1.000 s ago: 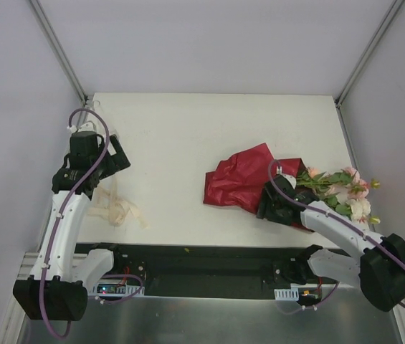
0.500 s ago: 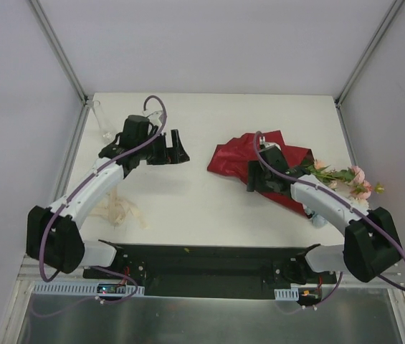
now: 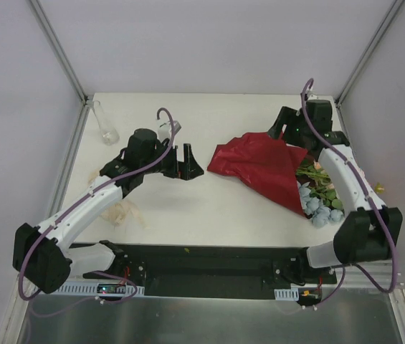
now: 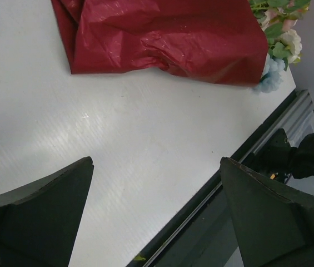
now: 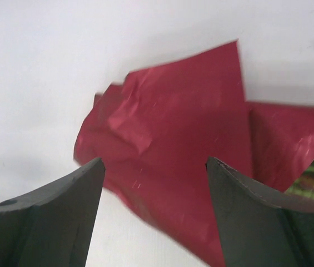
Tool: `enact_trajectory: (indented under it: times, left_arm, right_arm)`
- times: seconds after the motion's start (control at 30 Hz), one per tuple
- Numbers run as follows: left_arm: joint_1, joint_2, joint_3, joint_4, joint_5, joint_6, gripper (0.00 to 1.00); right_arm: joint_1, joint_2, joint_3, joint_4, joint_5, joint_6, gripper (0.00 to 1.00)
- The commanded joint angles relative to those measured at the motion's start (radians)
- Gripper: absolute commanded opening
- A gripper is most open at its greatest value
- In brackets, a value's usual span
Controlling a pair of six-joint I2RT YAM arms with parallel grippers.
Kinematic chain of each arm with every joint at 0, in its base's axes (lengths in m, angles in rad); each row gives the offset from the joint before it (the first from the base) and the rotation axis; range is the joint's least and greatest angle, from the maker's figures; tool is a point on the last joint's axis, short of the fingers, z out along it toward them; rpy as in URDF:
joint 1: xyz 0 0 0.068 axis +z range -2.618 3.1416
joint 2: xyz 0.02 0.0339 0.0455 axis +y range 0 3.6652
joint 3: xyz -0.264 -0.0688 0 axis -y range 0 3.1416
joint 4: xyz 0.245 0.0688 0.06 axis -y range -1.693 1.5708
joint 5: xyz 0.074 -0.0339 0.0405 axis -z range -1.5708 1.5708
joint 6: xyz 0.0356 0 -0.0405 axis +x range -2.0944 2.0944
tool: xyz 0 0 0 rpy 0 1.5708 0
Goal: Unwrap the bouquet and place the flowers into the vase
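Fingers (image 4: 40,217) of the left gripper (image 4: 157,167) spread wide, nothing between them, only bare white table (image 4: 118,128) below; gripper sits mid-table, pointing at the dark red wrapping paper (image 4: 162,39), near its left edge but clear of it; left arm (image 3: 94,201) reaches in low from the near-left base.

Fingers (image 5: 262,217) of the right gripper (image 5: 155,162) also wide apart, gripping nothing; gripper hangs over the far end of the wrapping paper; in the right wrist view the crumpled red sheet fills the gap beyond the fingertips, a bit blurred; whether the tips touch it, cannot tell; right arm (image 3: 345,179) arcs from the near-right base up along the right side of the table, passing above the flowers (image 3: 317,190).

Wrapping paper lies loose and creased right of centre, wide at the far-left end, narrowing toward the near right; flowers lie flat on the table at that near-right end, partly tucked under the paper; green leaves with pink and cream heads, pale blue blooms (image 3: 320,211) closest to the front edge; stems partly visible.

Cream ribbon (image 3: 129,212) in a loose heap near the left front of the table, beside the left arm, well apart from the paper; clear glass vase (image 3: 105,127) upright at the far-left corner, well apart from flowers and both grippers.
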Motion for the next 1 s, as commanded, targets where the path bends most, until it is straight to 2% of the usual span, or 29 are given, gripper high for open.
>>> enact_trajectory:
  times: [0.0, 0.1, 0.2, 0.47, 0.97]
  left_arm:
    - [-0.007, -0.167, -0.101, 0.028, 0.021, -0.024, 0.97]
    - [-0.007, -0.257, -0.158, 0.020, 0.000, -0.032, 0.99]
    - [-0.007, -0.296, -0.186, 0.019, 0.006, -0.044, 0.99]
    - [-0.007, -0.278, -0.177, 0.019, 0.046, -0.064, 0.99]
    - [-0.007, -0.255, -0.168, 0.020, 0.049, -0.076, 0.98]
  right_arm:
    - [-0.150, 0.176, 0.121, 0.036, -0.181, -0.012, 0.77]
    - [-0.201, 0.282, 0.180, 0.076, -0.306, -0.024, 0.77]
    - [-0.219, 0.352, 0.230, 0.045, -0.334, -0.067, 0.77]
    - [-0.242, 0.440, 0.245, 0.039, -0.408, -0.116, 0.77]
    - [-0.242, 0.462, 0.190, 0.027, -0.321, -0.140, 0.78]
